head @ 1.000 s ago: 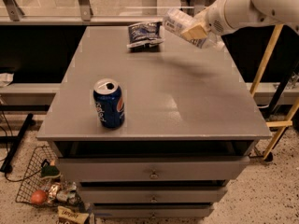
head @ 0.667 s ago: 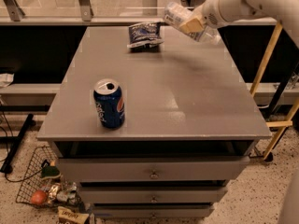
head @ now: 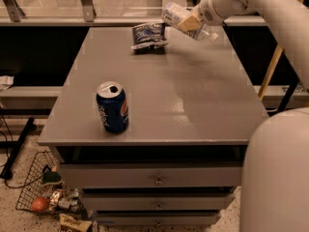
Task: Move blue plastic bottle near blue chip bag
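Observation:
The blue chip bag (head: 148,35), crinkled dark blue foil with white print, lies at the far edge of the grey table (head: 193,105). My gripper (head: 193,23) is at the far right of the table, shut on the blue plastic bottle (head: 179,18). It holds the clear, pale-labelled bottle tilted in the air, just right of the chip bag and a little above the tabletop. The bottle's label end points left toward the bag.
A dark blue soda can (head: 112,107) stands upright near the table's front left. Drawers (head: 158,178) are below the tabletop. A wire basket (head: 43,197) with snacks sits on the floor at the left. My arm's white body (head: 277,173) fills the lower right.
My gripper has carried the bottle left and farther back, closer to the chip bag. The can and the bag have not moved.

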You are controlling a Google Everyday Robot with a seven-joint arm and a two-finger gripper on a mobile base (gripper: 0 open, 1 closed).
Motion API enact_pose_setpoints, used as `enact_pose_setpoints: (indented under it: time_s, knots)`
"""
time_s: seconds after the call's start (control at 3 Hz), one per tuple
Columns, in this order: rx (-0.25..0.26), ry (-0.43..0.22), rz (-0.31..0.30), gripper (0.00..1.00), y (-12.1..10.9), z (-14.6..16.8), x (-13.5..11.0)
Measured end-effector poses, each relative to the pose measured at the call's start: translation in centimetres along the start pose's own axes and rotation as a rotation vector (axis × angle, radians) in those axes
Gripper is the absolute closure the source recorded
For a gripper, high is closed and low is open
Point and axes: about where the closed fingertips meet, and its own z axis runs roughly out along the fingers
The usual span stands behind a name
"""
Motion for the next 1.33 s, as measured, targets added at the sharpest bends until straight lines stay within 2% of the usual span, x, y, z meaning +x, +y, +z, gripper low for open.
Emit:
enact_pose_setpoints:
  time_s: [0.33,1.0,1.33]
  knots:
    - [-0.02,0.014,0.008,1.0,0.3,2.1,0.0]
    - [-0.031,0.044,0.079,1.0,0.2,6.3,1.7]
    - [-0.036,0.046,0.08,0.82,0.4,6.6,1.8]
